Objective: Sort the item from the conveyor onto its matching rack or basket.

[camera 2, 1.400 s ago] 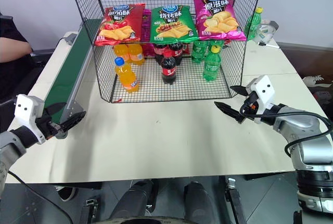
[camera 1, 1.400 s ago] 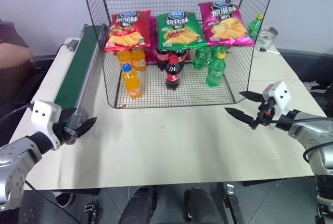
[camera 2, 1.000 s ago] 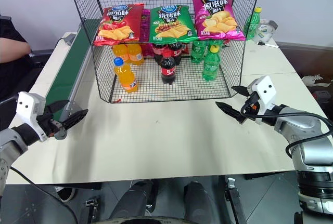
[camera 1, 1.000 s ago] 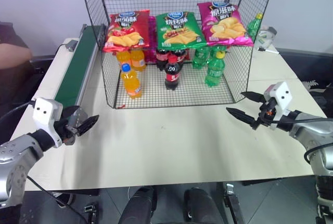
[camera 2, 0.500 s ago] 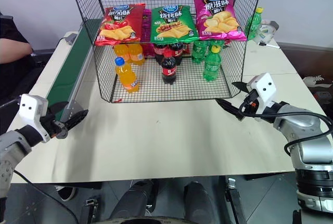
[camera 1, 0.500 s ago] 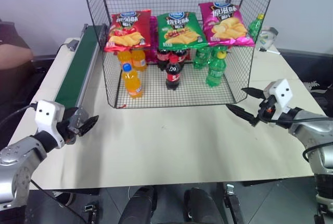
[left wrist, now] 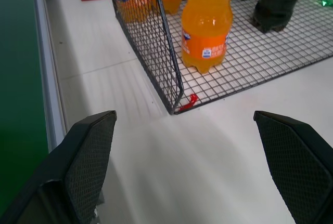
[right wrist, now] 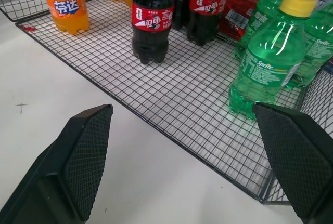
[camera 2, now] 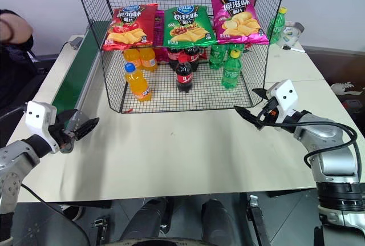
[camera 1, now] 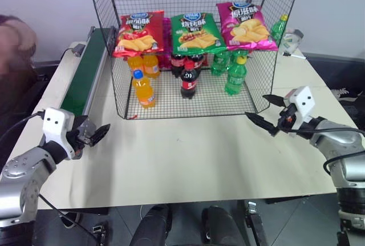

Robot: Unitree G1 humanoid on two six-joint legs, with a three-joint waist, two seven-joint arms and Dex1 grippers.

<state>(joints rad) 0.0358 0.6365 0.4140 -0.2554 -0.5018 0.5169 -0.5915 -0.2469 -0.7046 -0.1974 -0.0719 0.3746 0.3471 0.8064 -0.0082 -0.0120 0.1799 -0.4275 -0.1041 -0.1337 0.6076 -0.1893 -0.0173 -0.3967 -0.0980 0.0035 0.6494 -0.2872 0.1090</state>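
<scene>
The item, an orange soda bottle (camera 1: 143, 89) with a blue cap, stands upright on the bottom tier of the black wire rack (camera 1: 268, 40), near its front left corner. The left wrist view shows this bottle (left wrist: 208, 21) just behind the mesh. The dark green conveyor (camera 1: 85, 72) runs along the table's left side. My left gripper (camera 1: 97, 127) hovers open by the conveyor's near end, holding nothing. In front of the rack's right corner my right gripper (camera 1: 255, 105) is open and holds nothing.
Three chip bags (camera 1: 194, 32) lie on the rack's middle tier. Cola bottles (right wrist: 151, 18), green bottles (right wrist: 270, 60) and more orange bottles (camera 1: 144, 63) share the bottom tier. Another green bottle (camera 1: 279, 27) stands behind the rack. A person (camera 1: 14, 35) is at the far left.
The person at the far left has shifted position. Both grippers stay open and roughly in place.
</scene>
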